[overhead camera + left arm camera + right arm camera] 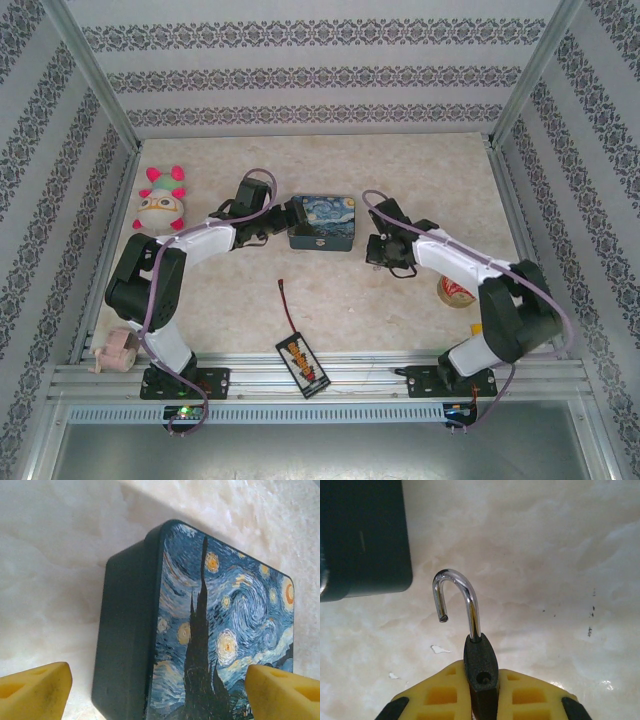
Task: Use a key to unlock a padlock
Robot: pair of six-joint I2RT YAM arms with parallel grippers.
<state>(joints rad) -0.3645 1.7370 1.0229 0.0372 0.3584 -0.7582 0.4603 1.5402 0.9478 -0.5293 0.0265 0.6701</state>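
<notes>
My right gripper (481, 680) is shut on the padlock (480, 662), a small dark body pinched between the yellow fingers (440, 695). Its silvery shackle (470, 600) stands up out of the body with the free end swung clear of its hole. From above, the right gripper (380, 248) sits just right of the starry-night tin (321, 223). My left gripper (283, 222) is at the tin's left end, open, with its yellow fingertips (35, 690) spread wide on either side of the tin's near edge (210, 630) and nothing between them touched. The key is out of view.
A plush toy (161, 200) lies at the back left. A flat black pack with an orange label (302, 362) and red wire lies at the front centre. A tape roll (456, 292) sits beside the right arm, a pink object (115, 350) at the front left. Patterned walls enclose the table.
</notes>
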